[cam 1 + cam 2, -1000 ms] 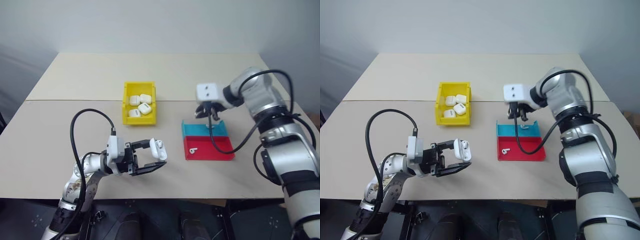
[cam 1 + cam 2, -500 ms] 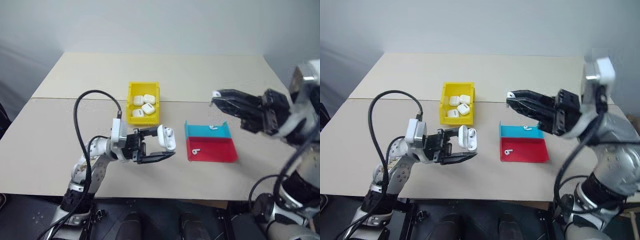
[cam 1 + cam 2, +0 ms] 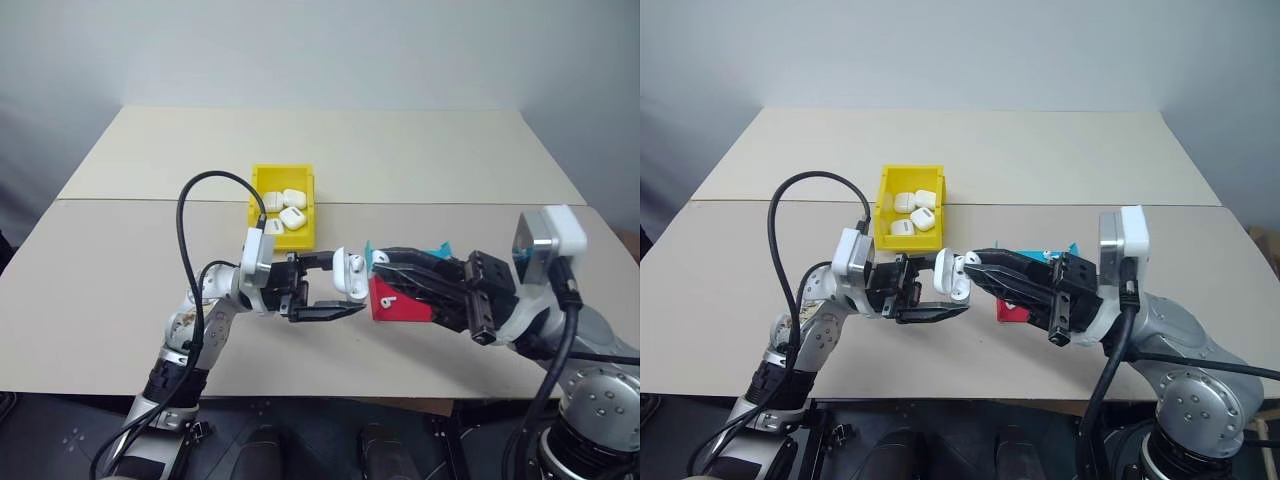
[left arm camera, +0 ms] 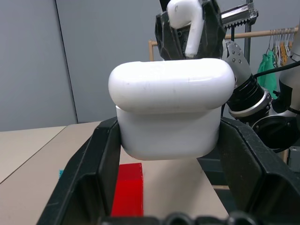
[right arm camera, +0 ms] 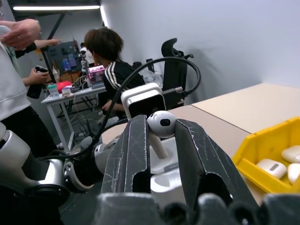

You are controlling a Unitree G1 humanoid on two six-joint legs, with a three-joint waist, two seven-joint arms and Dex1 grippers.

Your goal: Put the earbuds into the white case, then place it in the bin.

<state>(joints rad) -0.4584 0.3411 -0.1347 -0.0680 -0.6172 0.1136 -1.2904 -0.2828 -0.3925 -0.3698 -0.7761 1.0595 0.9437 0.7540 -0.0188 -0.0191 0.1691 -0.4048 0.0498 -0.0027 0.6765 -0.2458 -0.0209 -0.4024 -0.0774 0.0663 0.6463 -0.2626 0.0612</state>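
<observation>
here | right wrist view: earbud (image 5: 161, 124) pinched above white case (image 5: 164, 180)

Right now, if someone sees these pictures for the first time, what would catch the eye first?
The two grippers meeting above the table's front middle: the left gripper holds an open white case, and the right gripper holds an earbud just over it. Behind them stands the yellow bin with several cases inside, and a red-and-blue tray lies under the right gripper.

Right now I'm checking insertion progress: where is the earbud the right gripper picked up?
In the right wrist view, the earbud is pinched in the right gripper, just above the white case held by the left gripper.
</observation>
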